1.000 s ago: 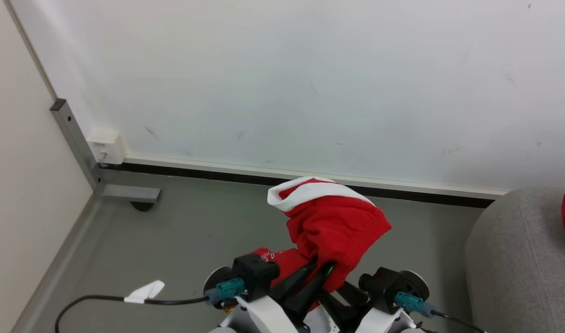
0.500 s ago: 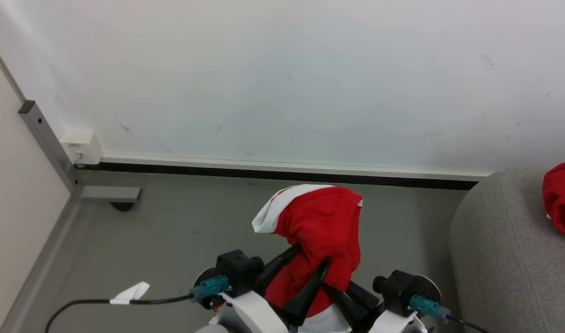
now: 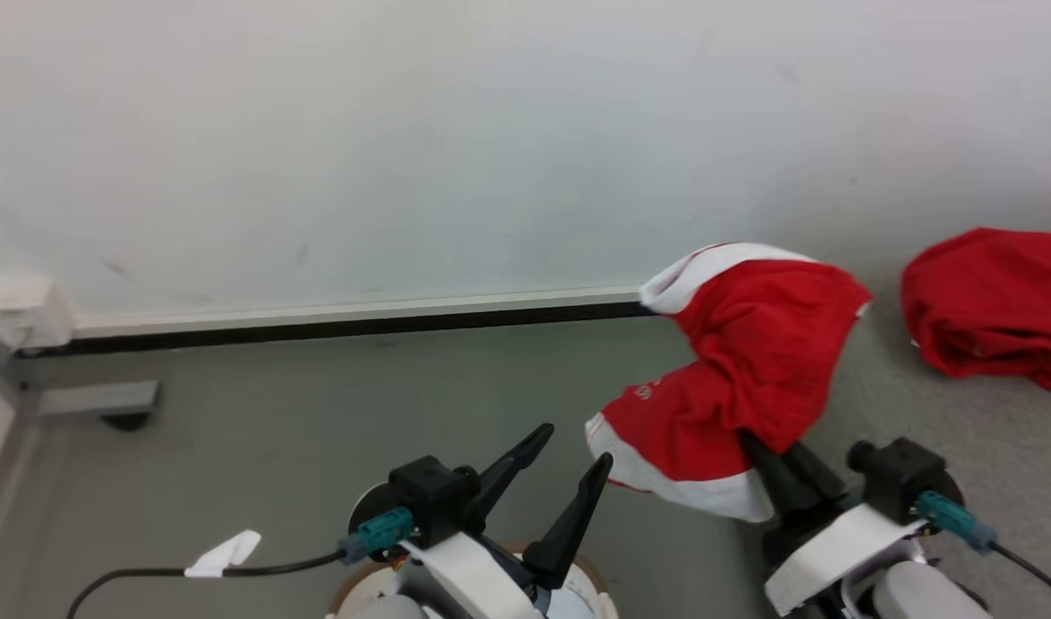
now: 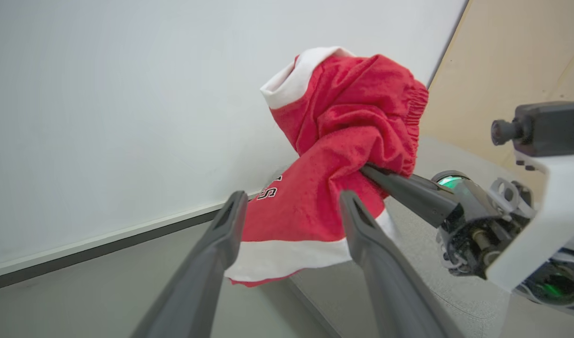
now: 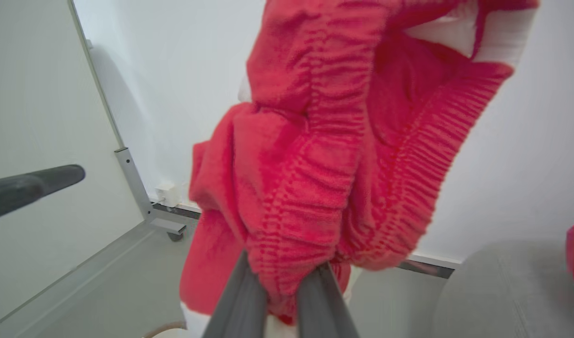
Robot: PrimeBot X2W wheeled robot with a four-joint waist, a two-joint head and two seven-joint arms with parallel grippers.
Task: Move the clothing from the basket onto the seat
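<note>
Held garment [image 3: 749, 370]: soft bright red fleece-like knit with a nappy surface. It has a broad white band at the top fold and another along the low hem. A gathered, ribbed elastic section [image 5: 324, 155] runs in tight ridges down the bunched middle. White lettering with a dark outline sits above the low band [image 4: 270, 190]; only an "S" is legible. The overall shape is a crumpled, twisted lump with the lower flap drooping to the robot's left. Right gripper [image 3: 762, 451]: the long dark tapered fingers are pinched together on a fold of this garment, with their tips buried in the fabric [image 5: 282, 291]. The garment hangs in the air from that grip. In the head view it sits over the left rounded edge of the seat [image 3: 964, 447], with the drooping flap out over the floor [image 3: 276, 430]. Left gripper [image 3: 577, 443]: the fingers are spread wide in a V with nothing between them. The nearer tip is just beside the white hem; contact cannot be judged. Seat: light grey woven upholstery with a coarse weave and a rounded corner [image 5: 503, 291]. A second red garment [image 3: 990, 301], plain and rumpled, lies on the seat well apart from the held one. Basket [image 3: 593, 574]: part of a rounded cream wall with a tan rim shows at the bottom edge of the head view, under the left arm. The floor is smooth matt grey. The wall [image 3: 405, 155] is flat white with a pale and dark skirting strip. A black cable with a white tag [image 3: 224, 550] trails from the left wrist.
</note>
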